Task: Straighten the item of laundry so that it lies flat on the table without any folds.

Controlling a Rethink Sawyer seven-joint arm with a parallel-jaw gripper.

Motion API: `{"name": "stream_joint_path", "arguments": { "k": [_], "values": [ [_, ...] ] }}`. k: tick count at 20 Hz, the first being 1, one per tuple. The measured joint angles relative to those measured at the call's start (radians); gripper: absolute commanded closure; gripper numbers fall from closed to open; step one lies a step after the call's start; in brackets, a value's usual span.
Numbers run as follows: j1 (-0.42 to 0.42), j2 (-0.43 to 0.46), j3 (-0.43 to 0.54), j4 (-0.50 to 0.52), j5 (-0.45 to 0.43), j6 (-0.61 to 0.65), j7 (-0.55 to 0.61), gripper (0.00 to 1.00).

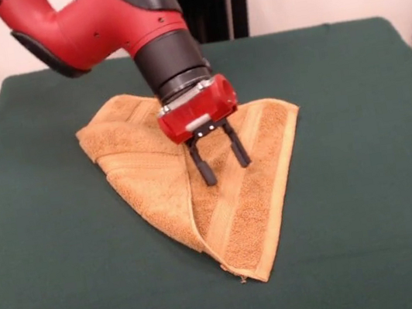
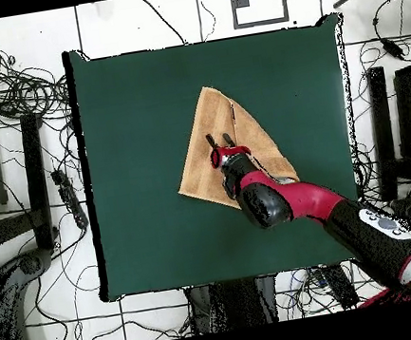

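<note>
- Orange-tan terry-cloth towel (image 1: 194, 176) lies folded over itself, roughly triangular, near the middle of the dark green cloth-covered surface (image 1: 366, 176).
- My red-and-black end effector (image 1: 222, 164) hangs over the fold, fingers spread, holding nothing.
- I judge this the pre-grasp step.
- Next: pinch only the upper layer's edge, then draw it outward.

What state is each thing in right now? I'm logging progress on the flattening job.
towel: folded over itself into a rough triangle, not flat.
gripper: open, fingers pointing down over the towel's middle, holding nothing.
table: green cloth, towel lying near its centre.
</note>
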Motion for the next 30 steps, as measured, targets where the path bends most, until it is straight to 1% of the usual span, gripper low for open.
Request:
{"name": "stream_joint_path", "arguments": {
  "k": [4,6,7,13,26,28,30],
  "values": [
    [0.046,-0.028,-0.019,0.0,0.014,0.0,0.0,0.0],
    [0.056,-0.032,-0.025,0.0,0.013,0.0,0.0,0.0],
    [0.071,-0.034,-0.041,-0.002,0.013,0.0,0.0,0.0],
    [0.095,-0.019,-0.09,-0.026,0.011,0.0,0.0,0.0],
    [0.091,-0.013,-0.095,-0.049,-0.091,-0.015,0.0,0.0],
    [0.077,-0.01,-0.084,-0.049,-0.103,-0.014,0.0,0.0],
    [0.039,0.003,-0.058,-0.048,-0.112,-0.014,0.0,0.0]
  ]
}}
